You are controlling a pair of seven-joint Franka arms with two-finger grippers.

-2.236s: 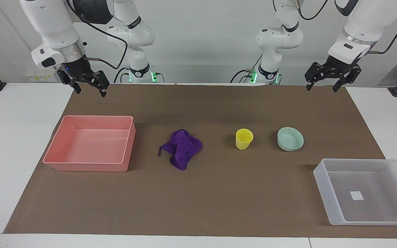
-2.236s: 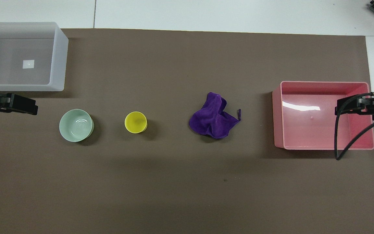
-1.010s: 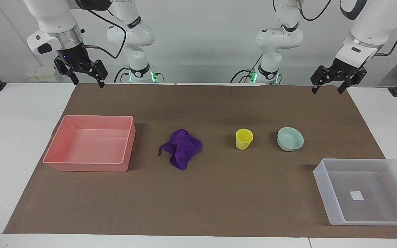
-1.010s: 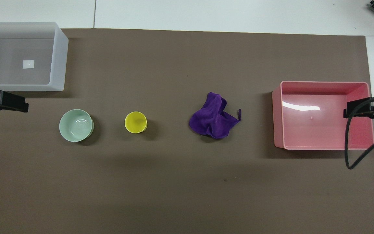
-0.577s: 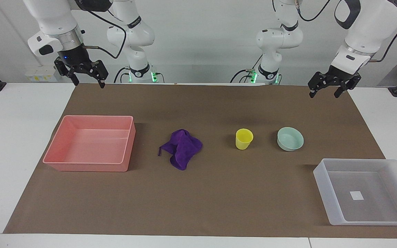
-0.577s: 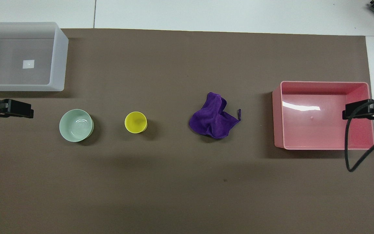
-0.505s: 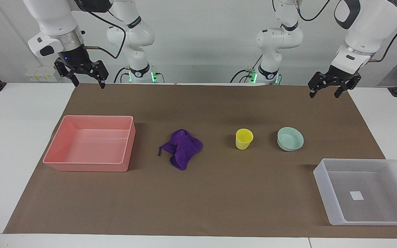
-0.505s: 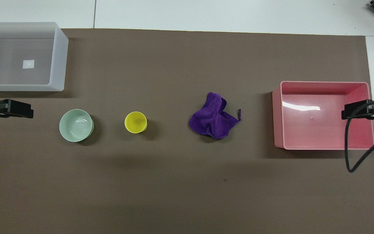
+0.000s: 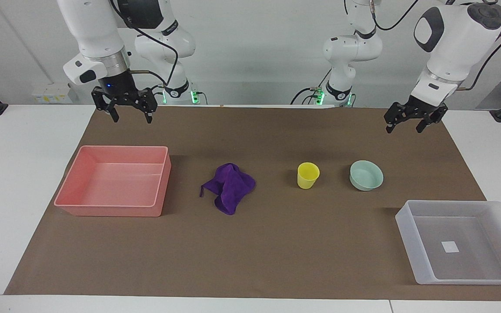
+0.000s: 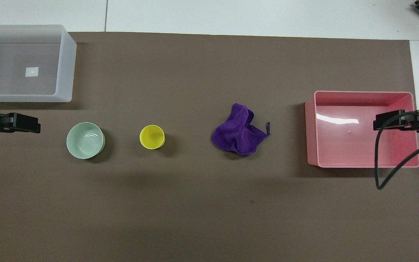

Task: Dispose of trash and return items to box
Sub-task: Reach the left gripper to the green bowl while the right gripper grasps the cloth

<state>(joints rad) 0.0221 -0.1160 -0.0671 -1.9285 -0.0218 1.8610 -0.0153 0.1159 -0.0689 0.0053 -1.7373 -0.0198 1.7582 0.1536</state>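
The purple cloth [image 9: 229, 187] lies crumpled on the brown mat, and it also shows in the overhead view [image 10: 239, 135]. The yellow cup [image 9: 308, 175] [image 10: 152, 137] stands upright beside it. The mint bowl [image 9: 366, 174] [image 10: 85, 140] sits beside the cup, toward the left arm's end. The translucent tray [image 9: 407, 226] [image 10: 66, 65] is empty, farther from the robots than the bowl. My left gripper [image 9: 403, 129] [image 10: 27, 123] hangs open and empty in the air over the mat beside the bowl. My right gripper [image 9: 131, 120] [image 10: 386, 122] hangs open and empty high over the pink bin.
The pink bin [image 9: 111, 211] [image 10: 311, 127] stands empty at the right arm's end of the mat, beside the cloth. The brown mat [image 9: 276, 243] covers most of the white table. A black cable [image 10: 380, 174] hangs from the right arm over the bin.
Both grippers have moved toward the table's middle, and the left one has come down a little. The cloth, cup, bowl, tray and bin have not moved.
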